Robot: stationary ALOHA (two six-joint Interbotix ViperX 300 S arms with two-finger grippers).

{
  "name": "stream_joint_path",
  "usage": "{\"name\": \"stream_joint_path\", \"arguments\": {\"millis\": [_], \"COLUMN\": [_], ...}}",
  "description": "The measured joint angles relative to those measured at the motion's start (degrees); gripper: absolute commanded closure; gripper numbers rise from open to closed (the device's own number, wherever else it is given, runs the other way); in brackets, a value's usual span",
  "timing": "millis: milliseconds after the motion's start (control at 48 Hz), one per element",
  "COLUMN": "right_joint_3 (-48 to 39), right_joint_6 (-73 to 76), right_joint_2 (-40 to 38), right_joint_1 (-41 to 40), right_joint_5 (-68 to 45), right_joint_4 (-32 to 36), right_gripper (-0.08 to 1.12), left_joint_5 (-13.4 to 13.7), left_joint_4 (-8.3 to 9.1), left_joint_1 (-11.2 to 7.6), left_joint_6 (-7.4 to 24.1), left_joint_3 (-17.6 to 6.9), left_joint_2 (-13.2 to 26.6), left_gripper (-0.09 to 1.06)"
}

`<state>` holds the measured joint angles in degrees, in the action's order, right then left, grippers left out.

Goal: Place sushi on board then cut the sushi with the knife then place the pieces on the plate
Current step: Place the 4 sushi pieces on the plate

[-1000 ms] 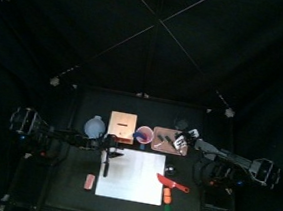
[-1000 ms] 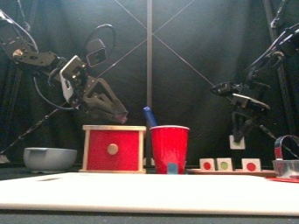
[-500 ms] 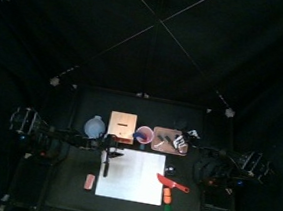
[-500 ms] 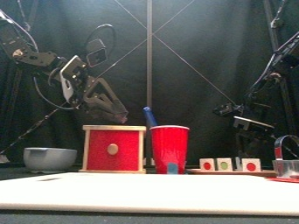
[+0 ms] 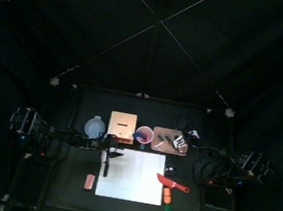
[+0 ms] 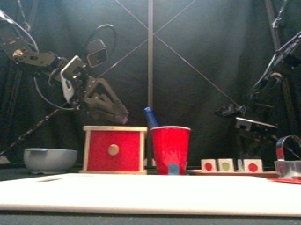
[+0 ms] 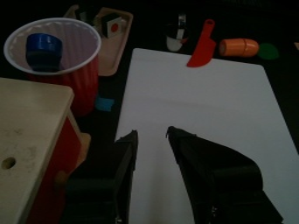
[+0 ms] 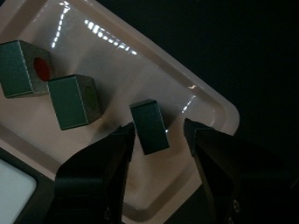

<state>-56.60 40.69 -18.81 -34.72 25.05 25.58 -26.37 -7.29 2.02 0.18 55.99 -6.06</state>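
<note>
Now your right gripper [image 8: 159, 138] hangs jaws apart above the pink tray [image 8: 176, 66], where four sushi pieces [image 8: 73, 101] sit. Your left gripper [image 7: 152, 136], jaws also parted, hangs over the white board [image 7: 198, 105] near that tray.

Left gripper [image 7: 152, 134]: jaws parted above white cutting board [image 7: 205, 96]
Red knife [image 7: 202, 44]: across the board's edge
Red cup [image 7: 65, 54]: holds blue knife [image 7: 45, 49]
</note>
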Motion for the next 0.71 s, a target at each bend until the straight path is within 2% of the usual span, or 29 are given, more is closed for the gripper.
{"name": "stream_joint_path", "arguments": {"millis": [333, 562, 708], "right_joint_3": [3.34, 3.60, 3.60], "right_joint_6": [0.35, 0.09, 0.26], "right_joint_2": [-10.37, -11.69, -10.55], "right_joint_1": [8.61, 15.56, 18.37], "right_joint_5": [4.83, 2.99, -0.79], "right_joint_4": [0.09, 0.44, 1.58], "right_gripper": [0.21, 0.21, 0.21], "left_joint_5": [-0.09, 0.00, 0.00], "left_joint_4": [0.00, 0.00, -0.79], "left_joint_1": [-0.09, -0.09, -0.18], "left_joint_6": [0.00, -0.18, -0.18], "left_joint_3": [-0.35, -0.79, -0.79], "left_joint_2": [0.00, 0.00, 0.00], "left_gripper": [0.22, 0.22, 0.22]}}
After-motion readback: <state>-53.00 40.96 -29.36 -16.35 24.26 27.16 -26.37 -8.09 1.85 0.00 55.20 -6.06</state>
